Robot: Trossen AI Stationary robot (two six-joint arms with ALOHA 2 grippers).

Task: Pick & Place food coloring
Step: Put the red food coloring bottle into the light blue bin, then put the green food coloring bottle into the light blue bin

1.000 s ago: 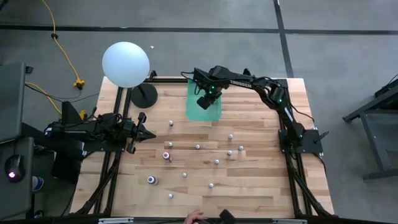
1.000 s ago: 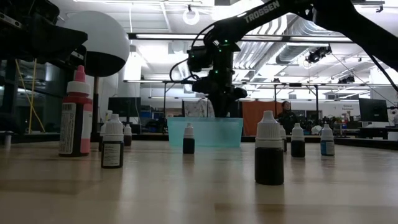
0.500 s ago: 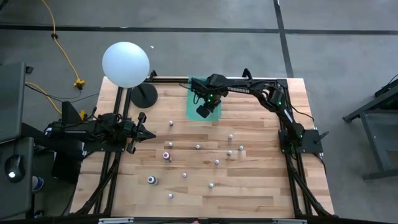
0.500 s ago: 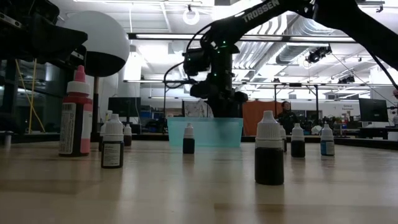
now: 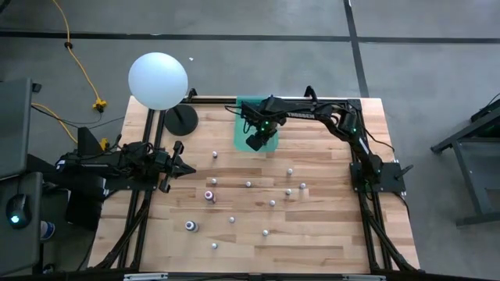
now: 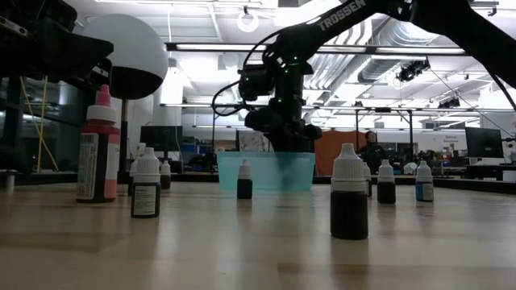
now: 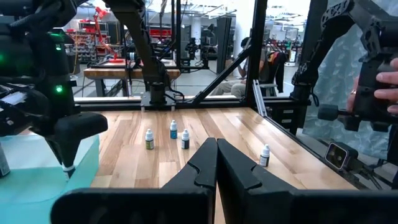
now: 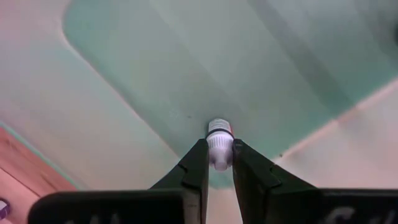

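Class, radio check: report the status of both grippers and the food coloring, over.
Right gripper shut on a food coloring bottle over the teal bin. Left gripper shut, waiting at table's left. Nothing in the way.

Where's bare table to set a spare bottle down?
Free: the wood strip between the teal bin and the table's right edge, and the front right corner. Crowded: mid-table, dotted with food coloring bottles; the right gripper holds one over the bin.

Right claw [image 8: 220,163] pinched narrowly, arm stretched forward; left claw [image 7: 216,163] closed, arm waiting raised.
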